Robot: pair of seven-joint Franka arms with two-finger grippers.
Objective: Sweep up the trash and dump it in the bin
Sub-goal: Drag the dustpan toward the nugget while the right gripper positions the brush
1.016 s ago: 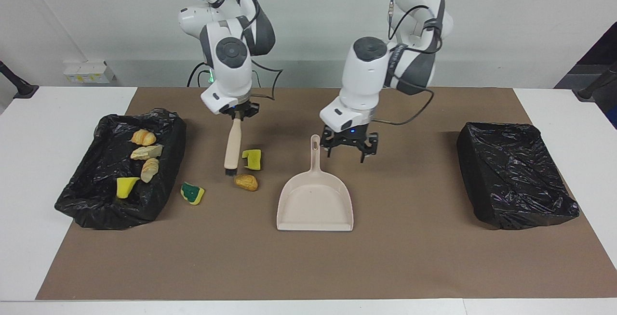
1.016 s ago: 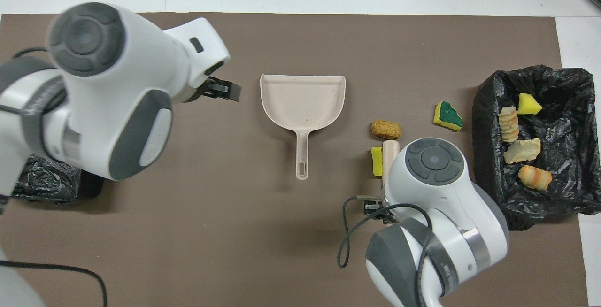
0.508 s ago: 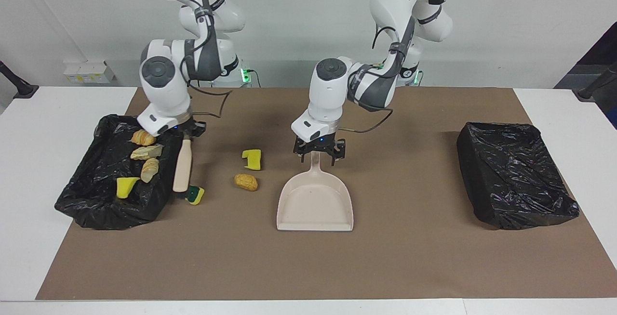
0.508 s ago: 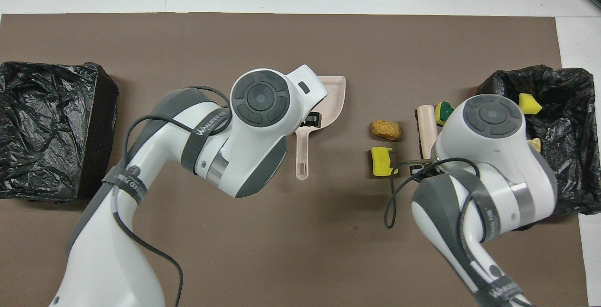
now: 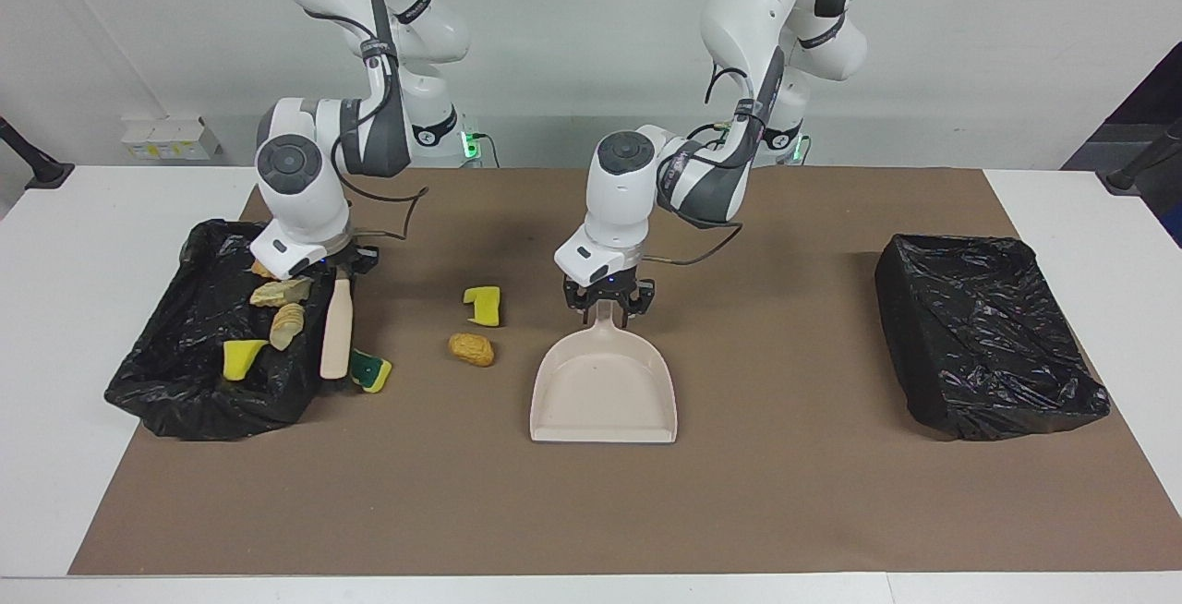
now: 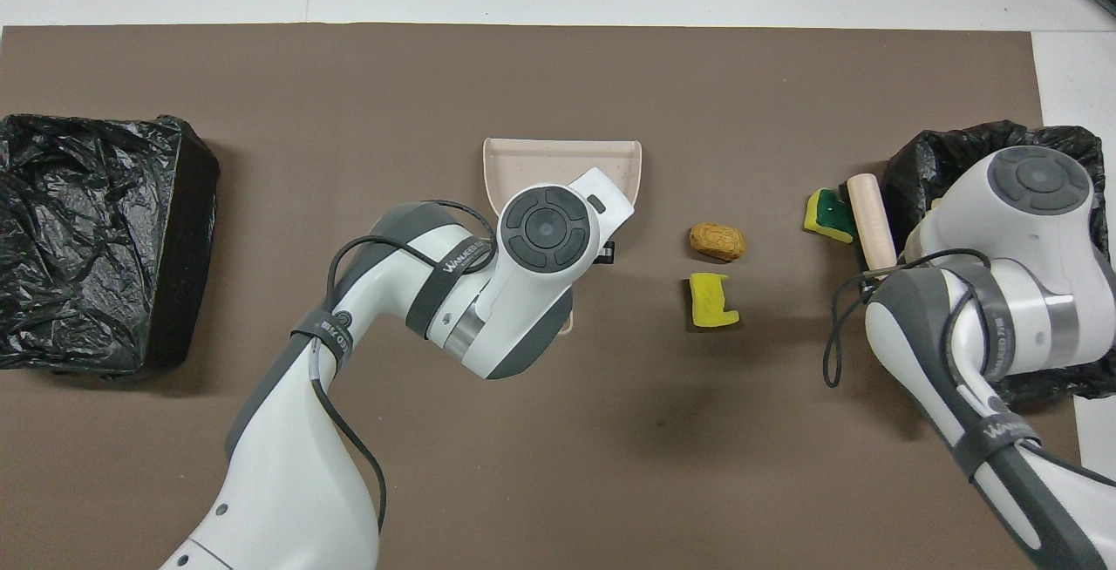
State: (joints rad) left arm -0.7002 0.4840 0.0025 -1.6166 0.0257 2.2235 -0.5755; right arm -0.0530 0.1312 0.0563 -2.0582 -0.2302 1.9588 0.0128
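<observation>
Trash (image 5: 471,348) is lying loose between my two grippers, toward the right arm's end from the dustpan (image 5: 605,392), whose handle my left gripper (image 5: 607,307) is closing on while my right gripper (image 5: 340,269) is clamping the brush (image 5: 336,336) beside the green sponge (image 5: 371,370).

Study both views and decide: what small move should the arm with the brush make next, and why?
Probably a short sweep toward the dustpan. The right gripper holds the brush, whose head sits beside the green-and-yellow sponge, just outside the bin. The left gripper is at the dustpan's handle, so the pan looks about ready. The sponge, a yellow scrap and a brown lump lie loose on the mat.
</observation>
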